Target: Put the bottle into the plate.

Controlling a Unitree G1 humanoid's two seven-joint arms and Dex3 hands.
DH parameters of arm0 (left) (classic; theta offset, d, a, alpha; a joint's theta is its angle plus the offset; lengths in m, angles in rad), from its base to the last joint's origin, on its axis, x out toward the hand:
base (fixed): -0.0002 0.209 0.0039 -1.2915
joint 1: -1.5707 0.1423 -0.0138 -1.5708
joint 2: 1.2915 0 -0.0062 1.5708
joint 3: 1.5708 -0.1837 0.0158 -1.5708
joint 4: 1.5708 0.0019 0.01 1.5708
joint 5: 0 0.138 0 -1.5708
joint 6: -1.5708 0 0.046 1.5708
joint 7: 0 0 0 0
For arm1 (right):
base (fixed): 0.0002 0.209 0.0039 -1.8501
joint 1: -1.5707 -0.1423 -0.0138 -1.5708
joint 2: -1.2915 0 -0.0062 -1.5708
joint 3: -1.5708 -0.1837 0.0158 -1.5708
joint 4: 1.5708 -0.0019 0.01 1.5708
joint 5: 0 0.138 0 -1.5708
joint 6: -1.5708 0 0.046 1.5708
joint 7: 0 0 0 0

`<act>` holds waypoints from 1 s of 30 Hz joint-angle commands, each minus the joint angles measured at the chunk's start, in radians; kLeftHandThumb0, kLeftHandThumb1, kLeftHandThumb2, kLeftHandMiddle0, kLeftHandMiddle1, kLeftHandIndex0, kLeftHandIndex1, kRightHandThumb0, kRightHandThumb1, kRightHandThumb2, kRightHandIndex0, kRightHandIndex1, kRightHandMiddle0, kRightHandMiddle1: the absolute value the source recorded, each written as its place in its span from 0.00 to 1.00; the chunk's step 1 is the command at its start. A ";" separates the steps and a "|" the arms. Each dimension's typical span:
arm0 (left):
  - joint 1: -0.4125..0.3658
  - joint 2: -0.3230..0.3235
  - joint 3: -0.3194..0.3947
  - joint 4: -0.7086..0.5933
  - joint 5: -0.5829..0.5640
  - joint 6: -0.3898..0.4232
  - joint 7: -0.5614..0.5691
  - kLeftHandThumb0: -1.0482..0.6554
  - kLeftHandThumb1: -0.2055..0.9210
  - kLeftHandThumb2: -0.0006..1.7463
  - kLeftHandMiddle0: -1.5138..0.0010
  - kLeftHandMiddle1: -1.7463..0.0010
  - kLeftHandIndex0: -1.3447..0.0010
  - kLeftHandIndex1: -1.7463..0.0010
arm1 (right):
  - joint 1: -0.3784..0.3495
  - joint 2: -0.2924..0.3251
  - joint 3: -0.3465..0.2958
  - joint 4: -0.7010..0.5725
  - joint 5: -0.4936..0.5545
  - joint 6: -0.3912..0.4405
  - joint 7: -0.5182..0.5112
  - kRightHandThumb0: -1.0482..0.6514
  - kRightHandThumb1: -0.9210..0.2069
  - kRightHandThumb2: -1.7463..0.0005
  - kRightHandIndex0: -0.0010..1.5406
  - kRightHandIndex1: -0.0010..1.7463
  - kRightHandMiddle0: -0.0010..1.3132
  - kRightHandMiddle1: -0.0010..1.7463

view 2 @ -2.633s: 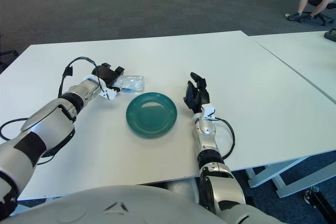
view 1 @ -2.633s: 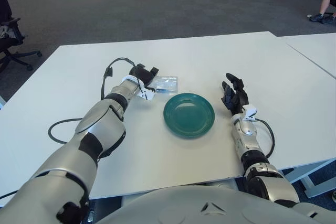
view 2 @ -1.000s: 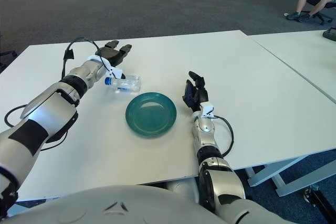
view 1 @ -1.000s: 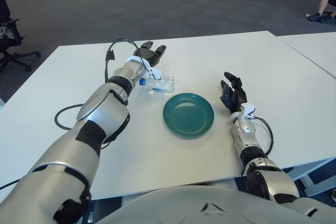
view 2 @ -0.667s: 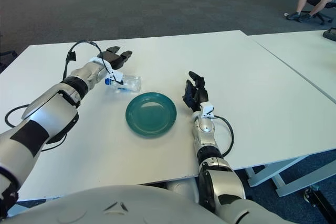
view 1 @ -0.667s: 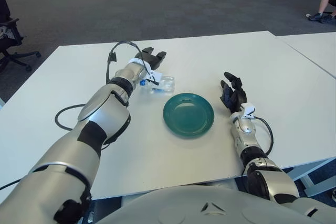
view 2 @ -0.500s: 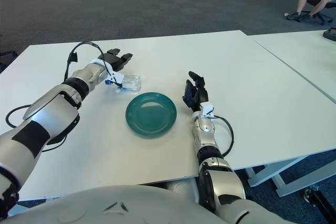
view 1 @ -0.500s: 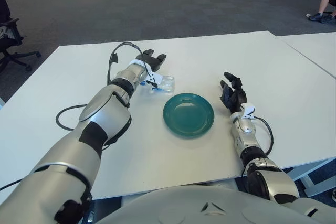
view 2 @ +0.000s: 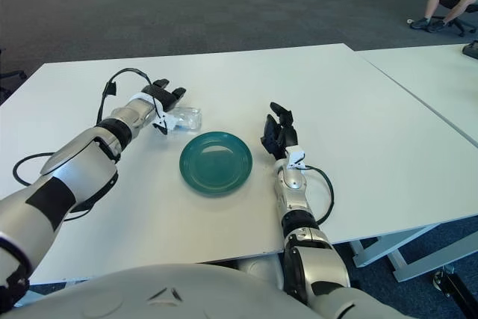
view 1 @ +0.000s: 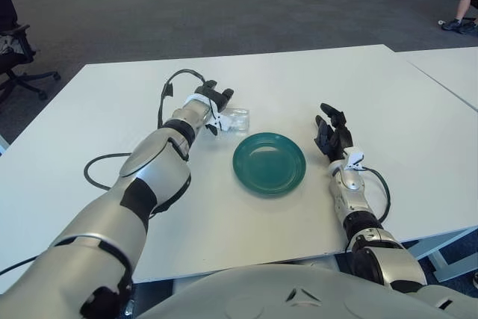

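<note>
A clear plastic bottle [view 1: 236, 119] lies on its side on the white table, just up and left of the green plate [view 1: 269, 163]. My left hand [view 1: 213, 101] sits low over the bottle's left end and hides the cap. Its dark fingers stretch out past the bottle and are not closed around it. In the right eye view the same hand [view 2: 165, 98] overlaps the bottle [view 2: 187, 117] beside the plate [view 2: 215, 162]. My right hand [view 1: 333, 135] shows just right of the plate, idle, with its fingers pointing up and relaxed.
A black cable [view 1: 101, 170] loops on the table [view 1: 418, 125] beside my left arm. A second white table [view 1: 455, 65] adjoins at the right. Office chairs and boxes stand on the dark carpet far behind.
My left hand has risen a little and moved slightly away from me, and covers the bottle's cap end. The bottle, the plate and my right hand have stayed put.
</note>
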 commanded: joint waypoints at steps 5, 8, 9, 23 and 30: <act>0.050 -0.031 -0.015 0.005 0.016 0.041 0.016 0.01 0.93 0.02 1.00 1.00 1.00 1.00 | 0.085 0.006 -0.003 -0.026 0.018 0.031 0.026 0.23 0.00 0.55 0.23 0.00 0.00 0.42; 0.061 -0.035 -0.011 0.005 0.011 0.046 0.029 0.02 0.93 0.02 1.00 1.00 1.00 1.00 | 0.100 0.005 -0.005 -0.040 0.020 0.029 0.030 0.22 0.00 0.55 0.24 0.00 0.00 0.42; 0.064 -0.036 -0.007 0.005 0.008 0.047 0.035 0.02 0.93 0.02 1.00 1.00 1.00 1.00 | 0.106 0.006 -0.007 -0.046 0.021 0.028 0.028 0.22 0.00 0.55 0.24 0.00 0.00 0.42; 0.084 -0.059 0.053 0.003 -0.040 0.053 0.079 0.06 0.94 0.02 1.00 1.00 1.00 1.00 | 0.181 0.005 -0.009 -0.129 0.023 0.052 0.031 0.22 0.00 0.55 0.24 0.00 0.00 0.42; 0.097 -0.090 0.097 0.000 -0.079 0.039 0.114 0.07 0.93 0.01 0.99 1.00 0.99 0.99 | 0.181 -0.001 -0.017 -0.107 0.024 0.064 0.030 0.23 0.00 0.54 0.23 0.00 0.00 0.41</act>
